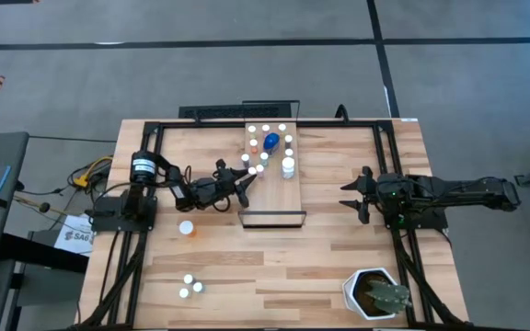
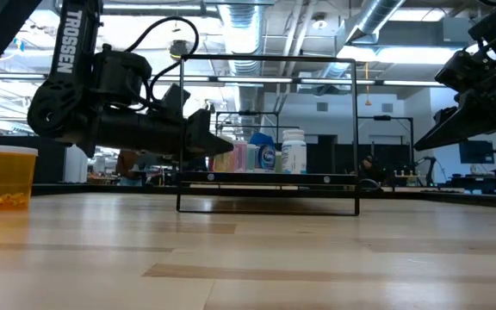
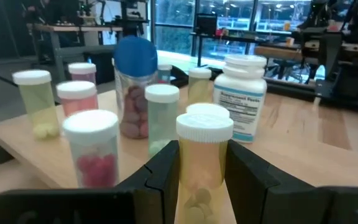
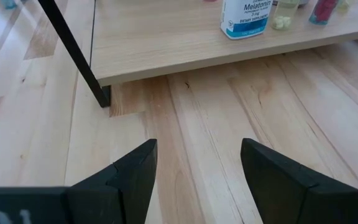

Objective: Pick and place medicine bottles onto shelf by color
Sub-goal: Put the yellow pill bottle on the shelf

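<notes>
holding: the left gripper (image 3: 202,171) pinches a yellowish bottle (image 3: 204,163) between its fingers at the shelf's (image 1: 288,195) left edge, among the bottles already standing there.
table leftovers: an orange bottle (image 1: 186,228) lies near the left arm's base, and three small white-capped bottles (image 1: 190,286) sit closer to the front-left corner, well apart from the shelf.
crowding risk: just beside the held bottle stand a pink bottle (image 3: 92,155), a pale green bottle (image 3: 162,115) and the blue-capped jar (image 3: 134,87); i judge that fingers opening wide could nudge one over.
tipping risk: releasing the bottle tilted or not quite down on the board would likely topple it into its neighbours.
colour risk: the nearest neighbours look pink and green, so setting it here may break the colour grouping; the other yellowish bottle (image 3: 35,101) stands farther along.
white label bottle: the melatonin bottle (image 4: 246,16) stands near the shelf's right edge, a withdrawal hazard only if the arm swings across.
right gripper (image 4: 194,171): spread, empty, hovering over bare table right of the shelf.
</notes>
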Controlling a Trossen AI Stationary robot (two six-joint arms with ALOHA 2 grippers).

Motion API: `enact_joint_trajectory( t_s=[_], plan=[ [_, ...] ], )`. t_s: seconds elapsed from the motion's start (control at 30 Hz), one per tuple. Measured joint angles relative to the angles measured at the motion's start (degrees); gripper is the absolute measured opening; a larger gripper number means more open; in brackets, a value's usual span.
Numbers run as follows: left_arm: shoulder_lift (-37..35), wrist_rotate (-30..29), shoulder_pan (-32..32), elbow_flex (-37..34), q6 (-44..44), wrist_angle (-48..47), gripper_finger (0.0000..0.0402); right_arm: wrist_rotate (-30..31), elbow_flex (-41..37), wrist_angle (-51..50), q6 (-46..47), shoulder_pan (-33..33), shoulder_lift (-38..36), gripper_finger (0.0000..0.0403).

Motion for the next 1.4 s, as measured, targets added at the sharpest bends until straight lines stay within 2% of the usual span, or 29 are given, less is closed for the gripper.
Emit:
enact_joint_trajectory(
  t_s=[1.4],
  plan=[
    [0.29, -1.30, 0.13, 0.80, 1.25, -1.85, 0.0094, -0.01, 0.00, 0.00, 0.00, 0.00, 0.00, 0.0255]
  ],
)
